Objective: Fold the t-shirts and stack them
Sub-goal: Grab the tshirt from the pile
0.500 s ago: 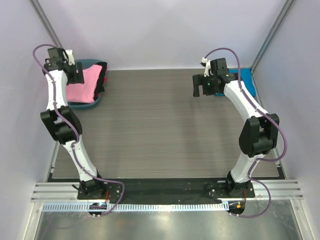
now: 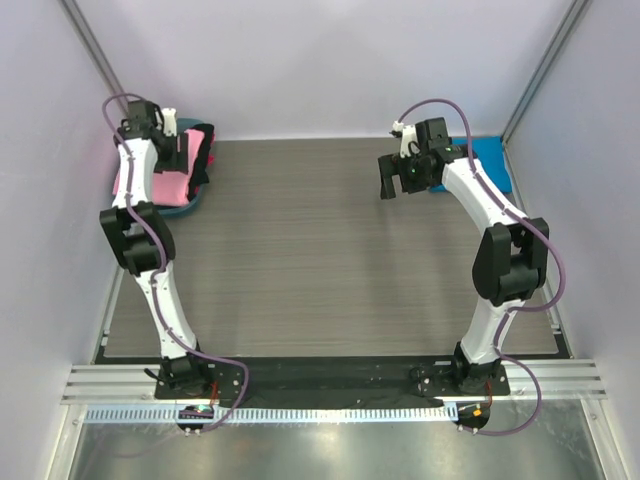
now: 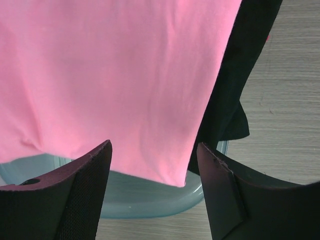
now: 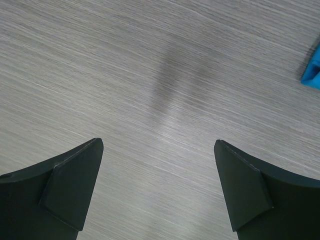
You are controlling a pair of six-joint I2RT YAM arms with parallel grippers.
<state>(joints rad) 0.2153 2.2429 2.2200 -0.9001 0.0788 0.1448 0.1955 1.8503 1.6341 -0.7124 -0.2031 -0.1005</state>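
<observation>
Left jaws wide above pink shirt (image 3: 110,75) draped over far-left tub (image 3: 150,197); right jaws wide, empty. Risks catching black cloth (image 3: 235,90) too.

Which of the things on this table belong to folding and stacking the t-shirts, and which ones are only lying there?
For the job:
pink shirt, at the far left
blue shirt, at the far right edge
black cloth, beside the pink shirt

Only lying there:
tub, under the pink shirt
</observation>
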